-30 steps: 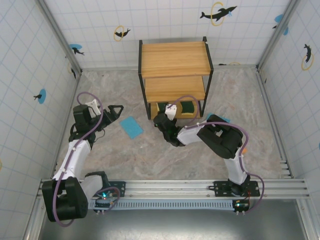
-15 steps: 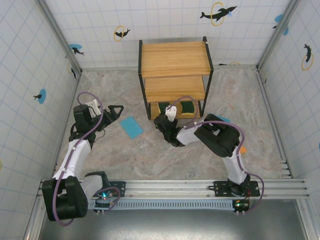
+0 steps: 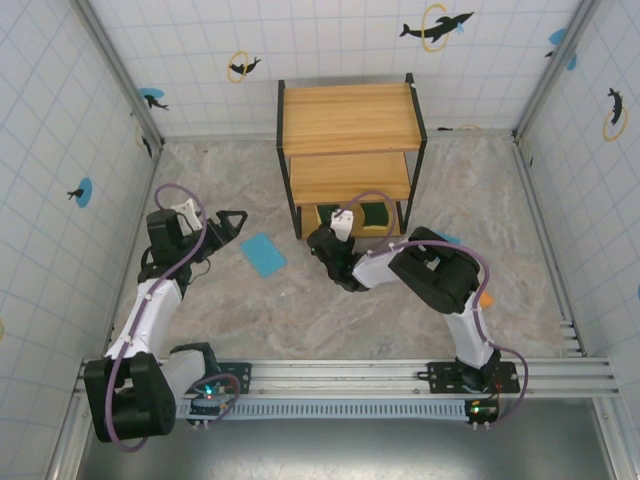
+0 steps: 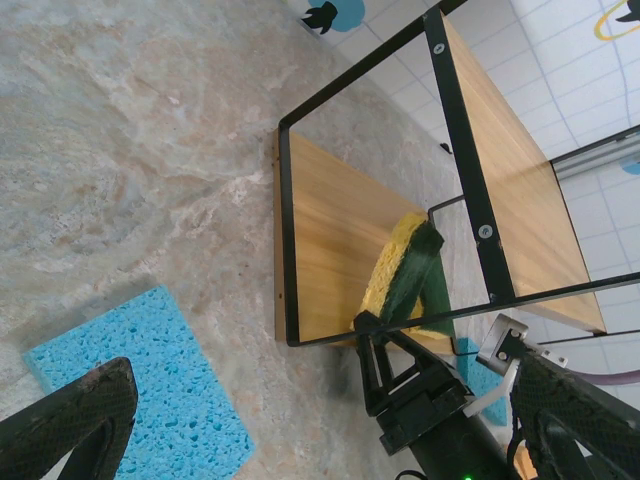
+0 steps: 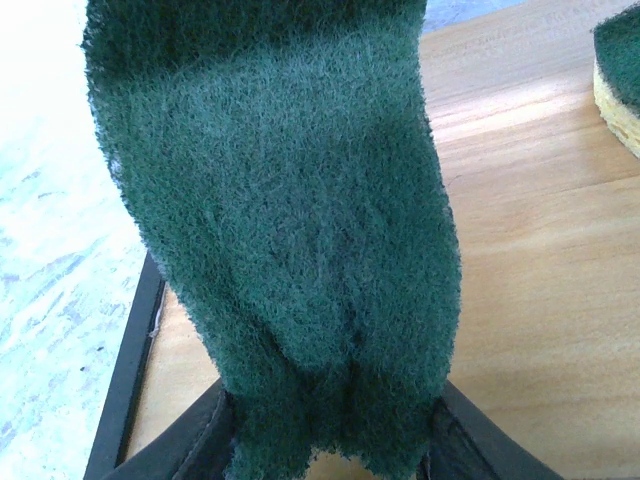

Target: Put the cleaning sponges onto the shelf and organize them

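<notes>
Near edge: both arm bases bolted on the rail. Marble-look surface runs out from there. Right arm bends left twd the shelf. A small orange bit peeks out just right of its elbow, prob. an orange sponge, but too hidden to be sure. Left arm reaches up the left side w/ the left jaws released, spread wide, gripping nothing and hanging above the surface. Just right of them a light blue sponge lies flat on the surface, near the shelf's left front corner but apart from it. A 2nd blue sponge shows partly behind the right arm, on the surface right of the shelf. Further in, the right jaws are clenched on a dark green sponge w/ yellow backing, held upright on edge over the front left part of the lowest board; in the right wrist view its green face blocks most of the view. Another green/yellow sponge lies flat on that same board, to the right, apart from the held one. The shelf stands at centre far w/ its mid and top boards bare. Behind it is a tiled wall w/ dolphin stickers.
</notes>
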### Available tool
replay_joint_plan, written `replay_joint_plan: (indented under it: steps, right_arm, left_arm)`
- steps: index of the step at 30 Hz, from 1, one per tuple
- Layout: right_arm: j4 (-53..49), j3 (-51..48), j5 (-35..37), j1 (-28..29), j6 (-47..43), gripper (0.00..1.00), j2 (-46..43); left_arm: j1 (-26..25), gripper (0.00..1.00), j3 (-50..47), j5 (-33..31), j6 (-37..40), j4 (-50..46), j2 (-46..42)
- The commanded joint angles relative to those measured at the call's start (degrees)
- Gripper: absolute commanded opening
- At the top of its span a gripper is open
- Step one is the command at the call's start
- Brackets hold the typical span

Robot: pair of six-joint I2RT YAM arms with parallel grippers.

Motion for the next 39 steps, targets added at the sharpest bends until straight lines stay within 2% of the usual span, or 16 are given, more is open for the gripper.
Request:
replay_joint_plan:
  steps: [1,14,25,39]
  right_arm:
    - [-0.1,2.7,1.4,-0.3,0.9,0.43,1.7]
    - [-1.4,3.6,2.4,-0.4,1.8,0.46,3.3]
    - [-2.2,3.9,2.4,-0.6,2.0,0.53,3.7]
    - [-2.6,4.3,2.4,-0.6,1.5,0.59,3.6]
  left_arm:
    - [0.3,0.98,-0.3,1.0,0.2,0.9,0.3]
    - [0.3,0.98,-0.2,1.1,0.3,0.8,0.3]
    - [0.3,0.97,-0.2,1.0,0.2,0.7,0.4]
    - [0.3,0.98,-0.3,0.9,0.2,0.9,0.5]
